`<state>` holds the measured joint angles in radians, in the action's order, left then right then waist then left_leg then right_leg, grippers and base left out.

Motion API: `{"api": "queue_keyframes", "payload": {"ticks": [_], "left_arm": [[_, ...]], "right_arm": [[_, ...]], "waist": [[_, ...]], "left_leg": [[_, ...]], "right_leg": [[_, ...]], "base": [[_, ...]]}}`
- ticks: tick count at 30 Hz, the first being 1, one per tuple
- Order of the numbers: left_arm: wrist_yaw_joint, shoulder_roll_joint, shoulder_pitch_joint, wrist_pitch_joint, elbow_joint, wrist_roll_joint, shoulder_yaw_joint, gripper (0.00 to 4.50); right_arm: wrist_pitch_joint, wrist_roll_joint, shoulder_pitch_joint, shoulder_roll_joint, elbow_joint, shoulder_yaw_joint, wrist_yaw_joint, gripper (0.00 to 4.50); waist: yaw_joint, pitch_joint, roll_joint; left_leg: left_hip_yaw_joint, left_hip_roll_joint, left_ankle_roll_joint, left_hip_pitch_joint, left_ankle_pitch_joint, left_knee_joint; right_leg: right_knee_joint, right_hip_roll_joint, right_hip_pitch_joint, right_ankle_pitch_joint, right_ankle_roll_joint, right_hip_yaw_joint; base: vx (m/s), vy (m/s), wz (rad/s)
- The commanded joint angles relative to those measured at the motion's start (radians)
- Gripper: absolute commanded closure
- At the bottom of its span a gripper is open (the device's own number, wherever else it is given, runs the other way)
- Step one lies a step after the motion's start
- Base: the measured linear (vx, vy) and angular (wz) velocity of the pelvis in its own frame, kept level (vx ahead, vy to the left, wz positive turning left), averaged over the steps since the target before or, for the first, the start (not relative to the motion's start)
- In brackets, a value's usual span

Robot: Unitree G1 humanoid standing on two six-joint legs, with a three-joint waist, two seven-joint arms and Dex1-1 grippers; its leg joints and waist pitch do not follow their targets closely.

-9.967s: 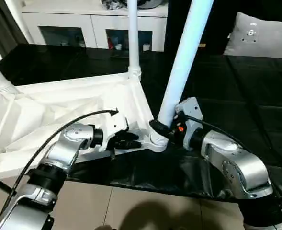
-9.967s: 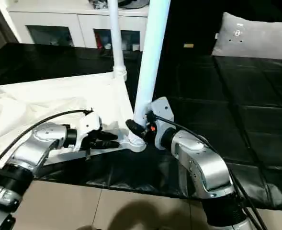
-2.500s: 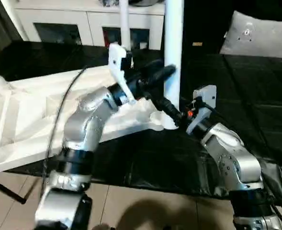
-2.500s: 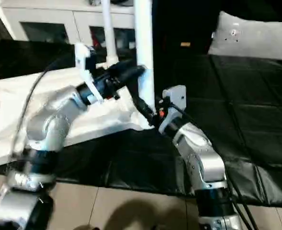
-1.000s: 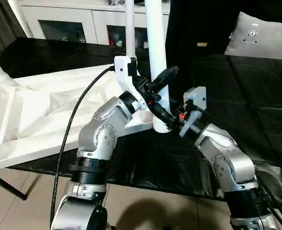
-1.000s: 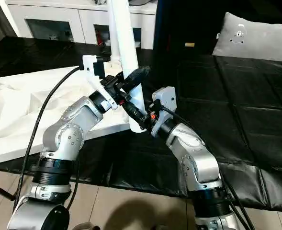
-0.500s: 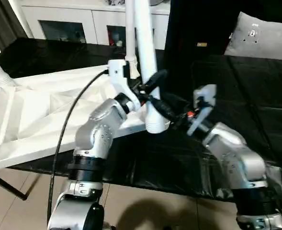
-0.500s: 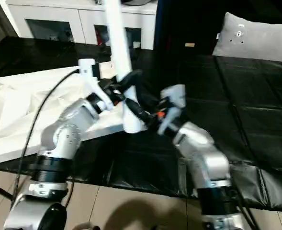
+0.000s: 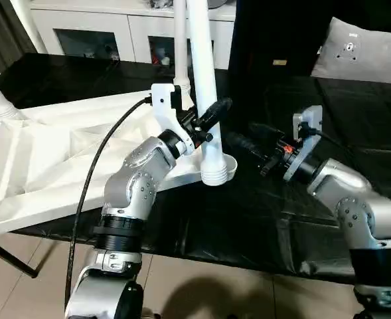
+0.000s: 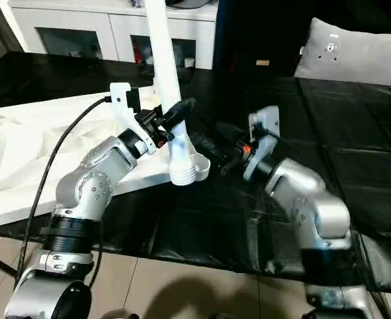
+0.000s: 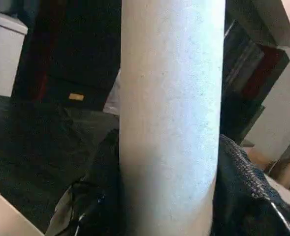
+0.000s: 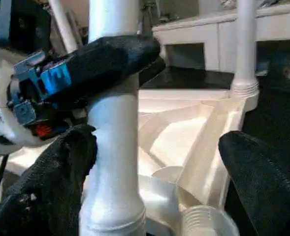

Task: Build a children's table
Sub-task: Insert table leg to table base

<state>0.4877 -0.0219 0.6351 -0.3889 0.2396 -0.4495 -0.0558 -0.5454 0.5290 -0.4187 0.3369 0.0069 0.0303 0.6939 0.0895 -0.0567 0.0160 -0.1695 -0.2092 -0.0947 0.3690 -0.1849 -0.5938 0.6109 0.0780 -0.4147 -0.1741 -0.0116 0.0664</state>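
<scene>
Table top (image 9: 62,156) lies upside down on the black surface (image 9: 354,133), far legs seated. Left tool (image 9: 205,123) clamps the near leg (image 9: 205,86) above its corner socket (image 9: 227,166), unseated; right tool (image 9: 251,143) hangs wide open, empty.

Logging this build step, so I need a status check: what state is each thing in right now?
Table top: upside down, ribbed underside up.
Near leg: out of its corner socket, tilted, gripped.
Far corner leg: upright in its socket.
Left gripper: shut on the near leg.
Right gripper: open, apart from the leg.
</scene>
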Motion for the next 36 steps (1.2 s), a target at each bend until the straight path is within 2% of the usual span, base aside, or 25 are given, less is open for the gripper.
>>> {"api": "queue_keyframes", "payload": {"ticks": [1, 3, 6, 11, 17, 19, 22, 25, 27, 29, 32, 34, 36], "left_arm": [[0.029, 0.01, 0.003, 0.025, -0.034, 0.029, 0.037, 2.61], [0.046, 0.008, -0.023, 0.054, -0.07, 0.059, 0.085, 2.61], [0.052, 0.006, -0.027, 0.063, -0.079, 0.077, 0.107, 2.61], [0.063, 0.005, -0.025, 0.069, -0.089, 0.084, 0.135, 2.61], [0.073, 0.007, -0.033, 0.085, -0.097, 0.097, 0.157, 2.61], [0.073, 0.007, -0.034, 0.086, -0.099, 0.099, 0.161, 2.61], [0.079, 0.008, -0.039, 0.092, -0.108, 0.107, 0.179, 2.61], [0.084, 0.012, -0.039, 0.101, -0.107, 0.117, 0.19, 2.61], [0.085, 0.015, -0.037, 0.107, -0.103, 0.127, 0.195, 2.61], [0.088, 0.019, -0.035, 0.111, -0.098, 0.136, 0.2, 2.61], [0.089, 0.02, -0.034, 0.114, -0.095, 0.139, 0.2, 2.61], [0.086, 0.022, -0.032, 0.121, -0.09, 0.143, 0.201, 2.61], [0.087, 0.024, -0.03, 0.124, -0.088, 0.144, 0.202, 2.61]], "right_arm": [[-0.028, -0.011, -0.008, 0.012, -0.013, -0.02, 0.012, 0.0], [-0.044, -0.035, -0.022, 0.013, -0.014, -0.065, 0.012, 0.0], [-0.048, -0.044, -0.026, 0.018, -0.011, -0.091, 0.026, 0.0], [-0.057, -0.074, -0.046, 0.003, 0.018, -0.121, 0.011, 0.0], [-0.047, -0.086, -0.062, -0.016, 0.046, -0.122, -0.008, 0.0], [-0.046, -0.084, -0.065, -0.019, 0.048, -0.123, -0.011, 0.27], [-0.045, -0.091, -0.078, -0.039, 0.063, -0.118, -0.023, 0.39], [-0.051, -0.089, -0.085, -0.045, 0.07, -0.117, -0.024, 0.7], [-0.059, -0.086, -0.086, -0.045, 0.074, -0.117, -0.021, 0.83], [-0.063, -0.085, -0.087, -0.045, 0.078, -0.114, -0.02, 1.15], [-0.07, -0.087, -0.088, -0.045, 0.081, -0.112, -0.025, 1.2], [-0.073, -0.092, -0.087, -0.047, 0.084, -0.109, -0.027, 1.52], [-0.073, -0.092, -0.086, -0.048, 0.084, -0.108, -0.027, 1.62]], "waist": [[0.004, 0.078, -0.015], [0.004, 0.079, -0.015], [0.004, 0.078, -0.015], [0.003, 0.076, -0.013], [0.002, 0.077, -0.015], [0.003, 0.078, -0.014], [0.003, 0.079, -0.013], [0.002, 0.079, -0.013], [0.002, 0.078, -0.014], [0.002, 0.078, -0.013], [0.002, 0.079, -0.012], [0.002, 0.079, -0.012], [0.002, 0.079, -0.009]], "left_leg": [[-0.005, -0.005, 0.068, 0.003, -0.082, 0.053], [-0.003, -0.007, 0.067, 0.003, -0.07, 0.053], [-0.005, -0.007, 0.067, 0.002, -0.078, 0.052], [-0.006, -0.006, 0.051, 0.001, -0.103, 0.055], [-0.006, -0.005, 0.048, 0.002, -0.102, 0.053], [-0.005, -0.006, 0.05, 0.002, -0.093, 0.053], [-0.005, -0.007, 0.051, 0.001, -0.087, 0.053], [-0.005, -0.007, 0.051, 0.0, -0.088, 0.053], [-0.006, -0.006, 0.05, 0.001, -0.095, 0.053], [-0.005, -0.006, 0.049, 0.001, -0.093, 0.053], [-0.005, -0.006, 0.049, 0.002, -0.089, 0.053], [-0.005, -0.006, 0.047, 0.002, -0.088, 0.053], [-0.005, -0.007, 0.047, 0.001, -0.092, 0.053]], "right_leg": [[-0.071, 0.043, 0.072, -0.165, -0.16, -0.036], [-0.067, 0.044, 0.072, -0.142, -0.168, -0.036], [-0.065, 0.045, 0.071, -0.134, -0.179, -0.037], [-0.071, 0.045, 0.069, -0.182, -0.166, -0.037], [-0.071, 0.045, 0.07, -0.183, -0.162, -0.037], [-0.068, 0.045, 0.07, -0.165, -0.164, -0.038], [-0.065, 0.045, 0.069, -0.141, -0.173, -0.038], [-0.064, 0.044, 0.07, -0.128, -0.183, -0.038], [-0.066, 0.045, 0.071, -0.143, -0.177, -0.039], [-0.065, 0.044, 0.071, -0.142, -0.175, -0.039], [-0.065, 0.045, 0.072, -0.137, -0.175, -0.038], [-0.064, 0.044, 0.072, -0.13, -0.177, -0.038], [-0.064, 0.045, 0.072, -0.127, -0.18, -0.038]], "base": [[0.0, 0.0, 0.0], [0.0, 0.0, 0.0], [0.0, 0.0, 0.0], [0.0, 0.0, 0.0], [0.0, 0.0, 0.0], [0.0, 0.0, 0.0], [0.0, 0.0, 0.0], [0.0, 0.0, 0.0], [0.0, 0.0, 0.0], [0.0, 0.0, 0.0], [0.0, 0.0, 0.0], [0.0, 0.0, 0.0], [0.0, 0.0, 0.0]]}}
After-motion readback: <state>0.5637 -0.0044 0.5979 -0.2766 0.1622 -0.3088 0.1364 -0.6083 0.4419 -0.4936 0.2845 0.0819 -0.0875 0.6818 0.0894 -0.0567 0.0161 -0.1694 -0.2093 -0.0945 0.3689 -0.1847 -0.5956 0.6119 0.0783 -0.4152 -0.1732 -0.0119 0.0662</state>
